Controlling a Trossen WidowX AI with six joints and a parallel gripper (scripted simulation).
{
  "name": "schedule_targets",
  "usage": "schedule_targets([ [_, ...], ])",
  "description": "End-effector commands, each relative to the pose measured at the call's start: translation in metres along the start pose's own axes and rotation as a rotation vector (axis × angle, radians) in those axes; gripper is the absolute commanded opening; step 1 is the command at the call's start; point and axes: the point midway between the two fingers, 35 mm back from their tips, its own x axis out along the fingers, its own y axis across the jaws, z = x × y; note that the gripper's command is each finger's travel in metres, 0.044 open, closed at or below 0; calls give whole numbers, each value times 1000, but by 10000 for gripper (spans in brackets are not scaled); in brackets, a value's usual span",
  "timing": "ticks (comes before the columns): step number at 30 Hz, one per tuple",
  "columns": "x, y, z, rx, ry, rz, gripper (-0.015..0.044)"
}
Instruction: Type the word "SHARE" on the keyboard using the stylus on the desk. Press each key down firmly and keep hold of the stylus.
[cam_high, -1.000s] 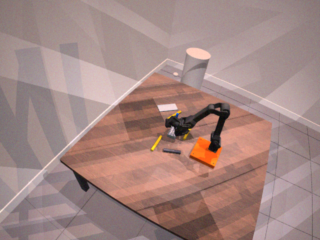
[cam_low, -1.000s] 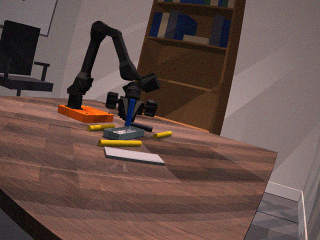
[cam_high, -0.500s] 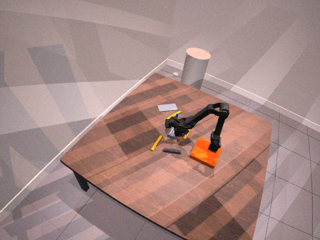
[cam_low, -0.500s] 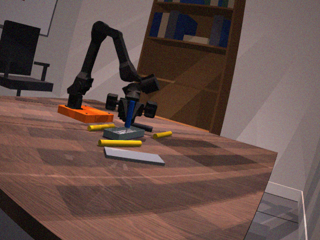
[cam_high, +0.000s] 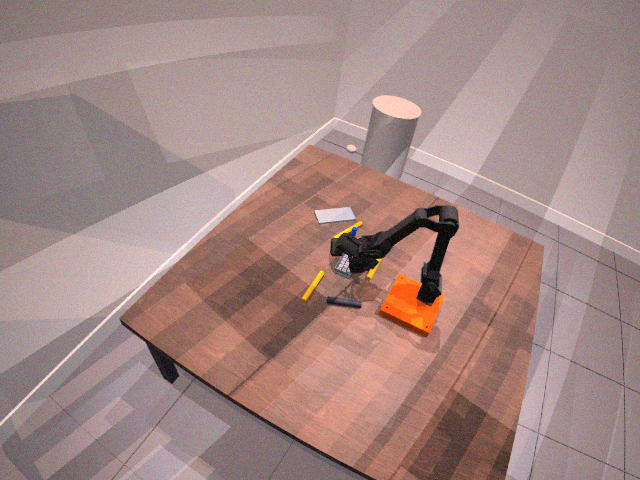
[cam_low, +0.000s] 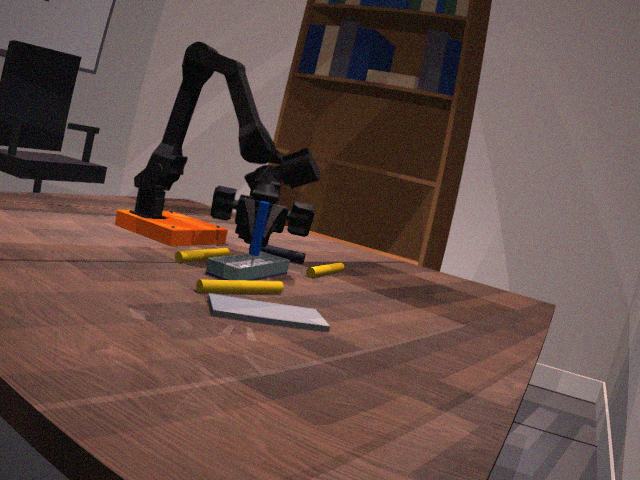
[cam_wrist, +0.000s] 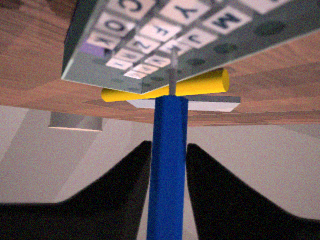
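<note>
My gripper (cam_low: 258, 238) (cam_wrist: 168, 149) is shut on the blue stylus (cam_high: 354, 231) (cam_low: 259, 227) (cam_wrist: 169, 175). The stylus stands nearly upright, its thin grey tip pointing down into the keyboard (cam_high: 341, 267) (cam_low: 222, 268) (cam_wrist: 102, 83). The keyboard is a grey-green tray with white lettered keys. In the wrist view the tip overlaps a key close to the J key (cam_wrist: 195, 40); the letter under it is partly hidden. I cannot tell whether the tip touches or presses that key. The arm hides part of the keyboard in the top view.
Yellow rods (cam_high: 312, 285) (cam_low: 239, 286) (cam_wrist: 205, 84) lie around the keyboard on three sides. A black cylinder (cam_high: 343, 302) (cam_low: 285, 253) lies on another side. A pale flat slab (cam_high: 334, 214) (cam_low: 268, 311) (cam_wrist: 215, 104) lies beyond one rod. The orange arm base (cam_high: 410, 310) (cam_low: 180, 229) stands nearby.
</note>
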Motion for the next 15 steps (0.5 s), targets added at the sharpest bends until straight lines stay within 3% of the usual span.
schedule_targets([
  [1, -5, -1, -9, 3, -1, -4, 81],
  [15, -16, -1, -28, 5, 2, -3, 71],
])
